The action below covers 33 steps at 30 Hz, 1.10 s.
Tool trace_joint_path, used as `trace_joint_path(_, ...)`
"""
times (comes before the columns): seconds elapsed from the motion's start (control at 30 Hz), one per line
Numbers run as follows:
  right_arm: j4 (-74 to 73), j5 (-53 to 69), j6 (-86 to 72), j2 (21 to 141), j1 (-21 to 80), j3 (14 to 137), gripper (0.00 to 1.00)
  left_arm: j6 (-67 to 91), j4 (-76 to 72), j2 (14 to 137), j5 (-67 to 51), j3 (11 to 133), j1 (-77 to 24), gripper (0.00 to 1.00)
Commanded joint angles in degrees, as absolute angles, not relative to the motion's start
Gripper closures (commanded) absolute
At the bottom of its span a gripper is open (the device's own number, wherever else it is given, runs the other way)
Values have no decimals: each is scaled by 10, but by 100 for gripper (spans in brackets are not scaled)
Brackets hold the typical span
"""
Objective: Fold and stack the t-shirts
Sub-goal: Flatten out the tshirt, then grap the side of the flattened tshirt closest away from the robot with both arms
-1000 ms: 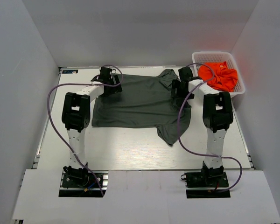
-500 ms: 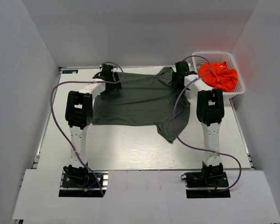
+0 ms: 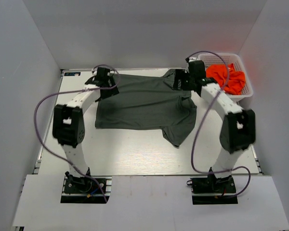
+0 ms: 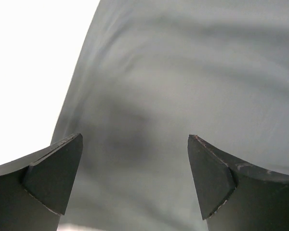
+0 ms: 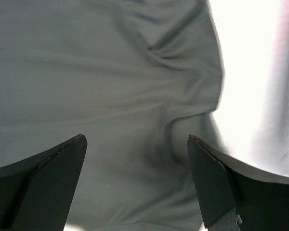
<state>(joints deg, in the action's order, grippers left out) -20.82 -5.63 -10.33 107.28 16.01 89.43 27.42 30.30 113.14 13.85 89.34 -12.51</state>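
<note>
A lab: white panels enclose a robot table.

White-and-black left arm is stretched far forward, elbow bowed outward. Its black two-finger left gripper points down, jaws spread wide and empty. The white-and-black right arm mirrors it, and the black two-finger right gripper is just as wide, gripping nothing.

Two shirts: grey shirt, orange shirt. One basket. One table. Two arms: left arm, right arm. Two grippers: left gripper, right gripper. Two purple cables: left cable, right cable.
</note>
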Motion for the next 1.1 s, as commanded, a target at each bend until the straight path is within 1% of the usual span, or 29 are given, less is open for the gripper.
trace_joint_path(0.0, -131, 23, -166, 966, 166, 753, 10, 406, 383, 996, 184, 795, -122, 0)
trace_joint_path(0.03, -128, 22, -181, 928, 168, 702, 10, 442, 402, 981, 189, 740, -122, 0)
trace_joint_path(0.1, -120, 18, -204, 857, 169, 632, 10, 490, 417, 955, 164, 687, -122, 0)
trace_joint_path(0.13, -120, 18, -214, 842, 169, 589, 10, 499, 411, 933, 144, 636, -122, 0)
trace_joint_path(0.17, -118, 24, -222, 811, 168, 571, 10, 510, 404, 923, 144, 614, -122, 0)
trace_joint_path(0.2, -117, 29, -228, 782, 168, 523, 10, 516, 399, 914, 144, 579, -122, 0)
trace_joint_path(0.27, -117, 68, -236, 736, 168, 496, 10, 540, 399, 896, 172, 559, -122, 0)
trace_joint_path(0.5, -156, 82, -228, 663, 166, 420, 10, 540, 394, 889, 184, 532, -117, 0)
trace_joint_path(0.63, -167, 89, -226, 636, 168, 389, 10, 540, 370, 857, 178, 520, -117, 0)
trace_joint_path(0.77, -176, 105, -235, 626, 167, 362, 10, 540, 365, 815, 205, 515, -112, 0)
trace_joint_path(0.87, -174, 109, -240, 615, 169, 352, 10, 548, 379, 820, 221, 529, -105, 0)
trace_joint_path(1.03, -191, 95, -238, 610, 168, 353, 10, 554, 387, 862, 227, 541, -84, 0)
trace_joint_path(1.07, -193, 89, -238, 607, 168, 354, 10, 554, 387, 868, 227, 541, -78, 4)
